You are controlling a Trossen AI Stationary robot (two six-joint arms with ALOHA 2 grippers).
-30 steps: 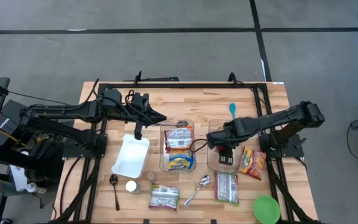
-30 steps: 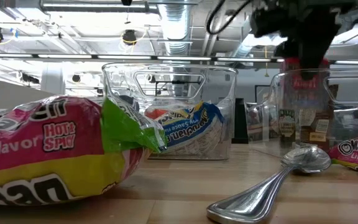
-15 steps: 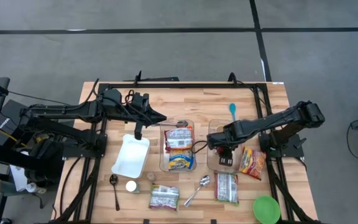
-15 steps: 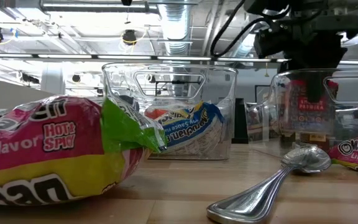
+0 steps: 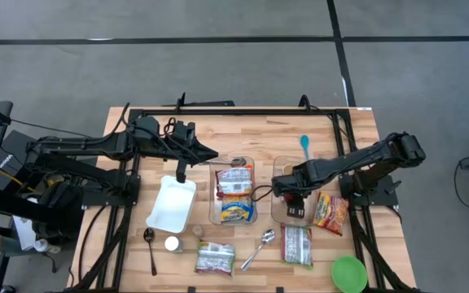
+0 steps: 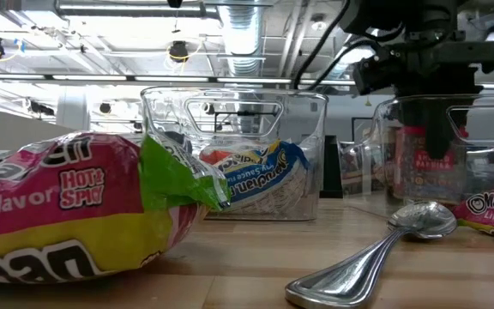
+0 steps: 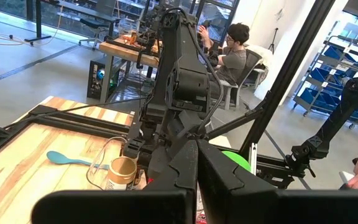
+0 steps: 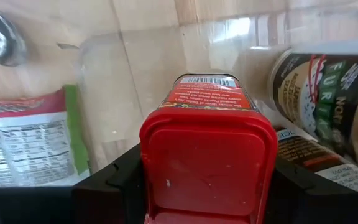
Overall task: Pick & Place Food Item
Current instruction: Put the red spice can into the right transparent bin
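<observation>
Two dark, matte black jointed arms. Left arm (image 5: 88,146): slim tube links, bulky rounded joint housing just behind left tool (image 5: 205,154), loose black cables looped over wrist. Right arm (image 5: 357,159): same black finish, boxy elbow block far behind right tool (image 5: 291,198), thin cable trailing beside wrist. Fingers (image 8: 114,180) flat, black, squared, plastic-looking. Left fingers (image 7: 179,180) broad, angular, black.

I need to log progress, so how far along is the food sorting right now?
Done: the left clear bin already holds noodle packets, and a furikake jar lies in the right clear bin. In hand: the right gripper holds a red-lidded tin down inside that right bin, not yet released. Left: three noodle packets lie loose on the table. The left gripper waits shut by the white tray.
</observation>
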